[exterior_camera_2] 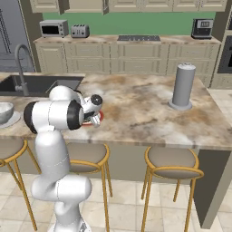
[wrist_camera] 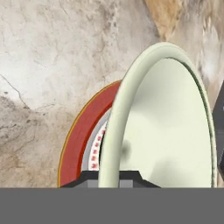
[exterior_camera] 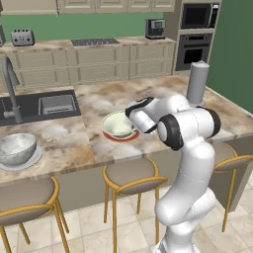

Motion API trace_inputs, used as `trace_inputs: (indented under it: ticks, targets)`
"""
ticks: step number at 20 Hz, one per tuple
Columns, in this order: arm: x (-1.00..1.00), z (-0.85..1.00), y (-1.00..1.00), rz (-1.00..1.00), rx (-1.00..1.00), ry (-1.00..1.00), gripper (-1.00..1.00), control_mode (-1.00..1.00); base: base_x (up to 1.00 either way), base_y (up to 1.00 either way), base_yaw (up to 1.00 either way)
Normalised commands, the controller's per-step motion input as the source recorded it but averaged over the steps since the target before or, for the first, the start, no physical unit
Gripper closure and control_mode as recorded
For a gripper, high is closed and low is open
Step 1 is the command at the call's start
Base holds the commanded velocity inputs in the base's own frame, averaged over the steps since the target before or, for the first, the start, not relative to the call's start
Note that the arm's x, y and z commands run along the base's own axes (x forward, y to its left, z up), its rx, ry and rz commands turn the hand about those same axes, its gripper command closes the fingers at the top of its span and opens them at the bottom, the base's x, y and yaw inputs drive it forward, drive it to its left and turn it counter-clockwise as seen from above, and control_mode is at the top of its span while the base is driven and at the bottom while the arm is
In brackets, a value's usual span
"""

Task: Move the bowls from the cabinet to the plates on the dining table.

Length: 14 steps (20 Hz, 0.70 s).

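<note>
The white arm's two-finger gripper (exterior_camera: 132, 111) has its jaws clenched on the near rim of the round deep bowl, cream inside and darker green outside (exterior_camera: 119, 123). In the hand view that pale rim runs straight up from between the jaws, and the bowl's body lies off to the right of it. Being round, it has no long axis to line up.

The bowl is over the small round white plate with a red rim (exterior_camera: 121, 137), which lies on the mottled beige-brown marble surface of the long island (exterior_camera: 163, 94). From the base views it looks seated or very nearly so; whether its foot touches the plate I cannot tell. My judgement is that the coming move turns on this stack: letting go and drawing back away from the rim.

To the left of the red-rimmed plate, well apart, the speckled silvery grey bowl (exterior_camera: 16, 148) already sits on the all-white plate (exterior_camera: 22, 163).

Small red marks ring the plate's inner band in the hand view, too blurred to read. No other writing or brand is legible.
</note>
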Motion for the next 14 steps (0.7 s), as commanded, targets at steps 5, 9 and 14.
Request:
trace_inputs:
  ticks: [5,9,14]
  targets:
    - [0.16,-0.23,0.0,0.02,0.0,0.0,1.0,-1.0,0.0,0.0,0.0]
    - [-0.03,-0.06,0.0,0.01,0.0,0.0,-1.0,-1.0,0.0,0.0,0.0]
    - [-0.11,0.34,0.0,0.0,-0.05,-0.06,-1.0,-1.0,0.0,0.0,0.0]
